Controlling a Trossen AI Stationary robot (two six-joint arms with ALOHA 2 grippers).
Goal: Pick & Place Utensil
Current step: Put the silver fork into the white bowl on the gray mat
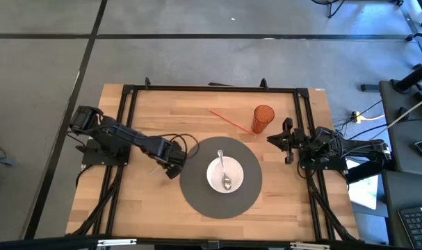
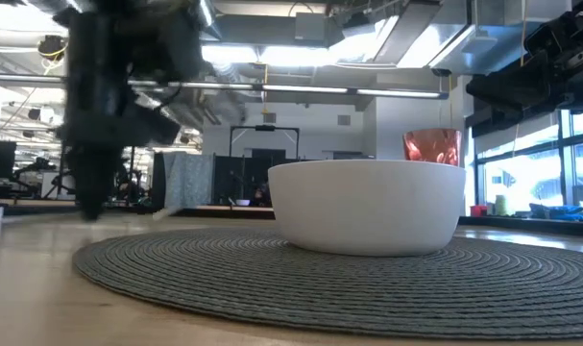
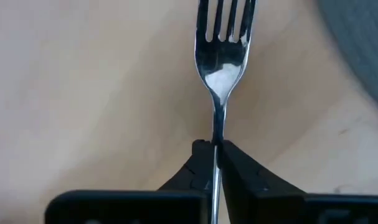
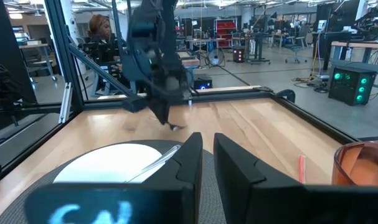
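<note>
While the left gripper (image 1: pixel 173 167) stays low over the wooden table (image 1: pixel 148 208), just beside the left edge of the round grey placemat (image 1: pixel 197 198), its two fingers (image 3: pixel 235 171) are pressed together on the thin handle of a fork (image 3: pixel 221 56). From the left wrist view, the fork points forward away from the gripper, with its tines over the bare wood and the dark rim of the placemat (image 3: pixel 357 43) near one side. From the high view the fork itself is too small to see well under the gripper.

A white bowl (image 1: pixel 225 173) stands in the middle of the placemat, and a spoon (image 1: pixel 224 170) lies inside it, with the handle toward the far side of the table. An orange cup (image 1: pixel 263 118) stands on the wood beyond the placemat, and a thin red straw (image 1: pixel 229 119) lies just beside it, to its left.

The right gripper (image 1: pixel 286 141) waits at the right side of the table, near the cup and apart from the placemat. Its fingers (image 4: pixel 187 158) are close to each other with a narrow gap between them, and they hold nothing.

In the low view, the bowl (image 2: pixel 368 207) sits on the woven placemat (image 2: pixel 272 274), and the left arm hangs blurred at the left.
</note>
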